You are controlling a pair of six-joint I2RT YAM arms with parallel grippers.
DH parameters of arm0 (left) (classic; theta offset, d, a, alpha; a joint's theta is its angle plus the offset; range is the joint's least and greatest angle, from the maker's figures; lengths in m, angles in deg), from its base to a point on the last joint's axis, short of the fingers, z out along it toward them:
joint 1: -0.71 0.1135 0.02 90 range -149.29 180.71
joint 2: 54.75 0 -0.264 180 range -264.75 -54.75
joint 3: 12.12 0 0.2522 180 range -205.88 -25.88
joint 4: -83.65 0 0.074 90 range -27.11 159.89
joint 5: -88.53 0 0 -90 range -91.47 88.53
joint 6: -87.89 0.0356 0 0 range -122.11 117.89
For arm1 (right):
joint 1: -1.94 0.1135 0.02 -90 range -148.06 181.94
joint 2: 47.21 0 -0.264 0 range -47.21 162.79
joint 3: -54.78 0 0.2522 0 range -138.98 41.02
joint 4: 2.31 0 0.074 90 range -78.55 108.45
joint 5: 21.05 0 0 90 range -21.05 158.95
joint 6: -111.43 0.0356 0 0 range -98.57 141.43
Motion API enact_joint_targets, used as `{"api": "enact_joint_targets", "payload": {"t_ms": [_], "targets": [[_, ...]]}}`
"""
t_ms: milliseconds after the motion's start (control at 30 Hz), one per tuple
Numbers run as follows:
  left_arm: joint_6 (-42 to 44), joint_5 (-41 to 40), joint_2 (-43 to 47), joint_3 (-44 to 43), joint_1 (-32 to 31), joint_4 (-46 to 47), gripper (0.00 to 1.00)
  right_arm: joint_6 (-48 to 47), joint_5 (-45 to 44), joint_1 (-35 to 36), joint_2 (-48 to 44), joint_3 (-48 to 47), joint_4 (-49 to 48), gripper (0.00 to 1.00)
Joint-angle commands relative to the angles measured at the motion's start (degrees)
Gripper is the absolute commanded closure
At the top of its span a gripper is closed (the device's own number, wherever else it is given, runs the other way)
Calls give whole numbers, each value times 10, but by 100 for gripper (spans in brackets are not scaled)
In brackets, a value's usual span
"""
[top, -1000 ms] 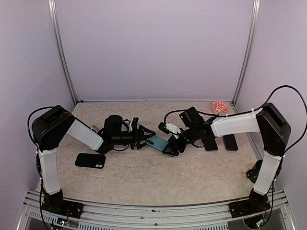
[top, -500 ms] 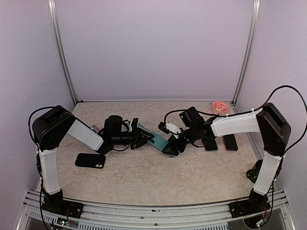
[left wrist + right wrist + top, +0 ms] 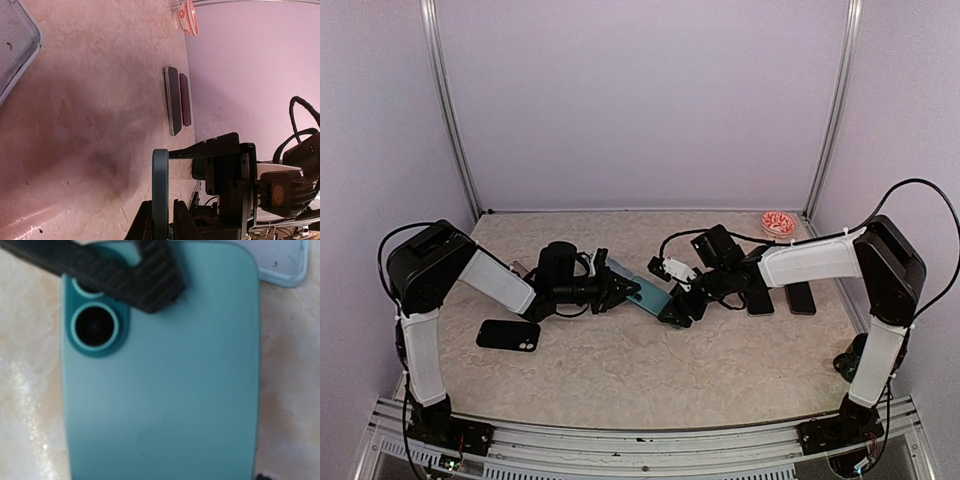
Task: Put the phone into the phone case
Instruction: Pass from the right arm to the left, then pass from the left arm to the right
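The left tool [image 3: 618, 291] is clamped on the teal phone [image 3: 165, 385]. In the left wrist view the phone shows edge-on, with a dark finger tight against each face. In the right wrist view one of those fingers [image 3: 135, 275] lies slanted across the phone's back, its tip just beside the round camera lens.

The right tool [image 3: 680, 304] stands at the phone's other end with its jaws spread wide. From the left wrist view one of its fingers reaches to the phone's upper edge — whether it presses there I cannot tell.

The phone sits between the two tools near the middle of the worktop [image 3: 620, 370], its back turned toward the right wrist camera. Whether it rests on the surface or hangs just above it is not clear.

The phone case [image 3: 15, 45], pale grey-blue with rounded corners, lies flat on the worktop just beside the phone's camera end. The phone is not in it.

Farther out, a black phone-shaped piece [image 3: 508, 334] lies flat near the left arm, well apart from the tools. To the right, behind the right arm's forearm, a dark phone [image 3: 760, 300] and a second dark phone [image 3: 802, 297] lie side by side. A small red-patterned dish [image 3: 778, 222] stands near the back right corner.
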Motion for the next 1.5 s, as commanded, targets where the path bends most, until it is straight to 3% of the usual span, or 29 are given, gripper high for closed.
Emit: {"api": "enact_joint_targets", "payload": {"t_ms": [0, 200, 500, 800, 1100, 1467], "targets": [[18, -29, 34, 10, -3, -19, 100, -5, -39, 15, -30, 4, -16, 16], [18, -58, 66, 12, -2, -60, 100, -24, -87, 41, -58, 22, -38, 10], [-6, -96, 115, 9, -4, -96, 100, -65, -255, 114, -67, 62, -96, 11], [-9, -132, 172, 7, -10, -148, 100, -96, -461, 153, -44, 88, -203, 29], [-33, -144, 192, 20, -12, -145, 100, -157, -545, 193, -10, 95, -295, 33], [-40, -151, 197, 21, -11, -147, 100, -206, -624, 212, 21, 99, -376, 56]]}}
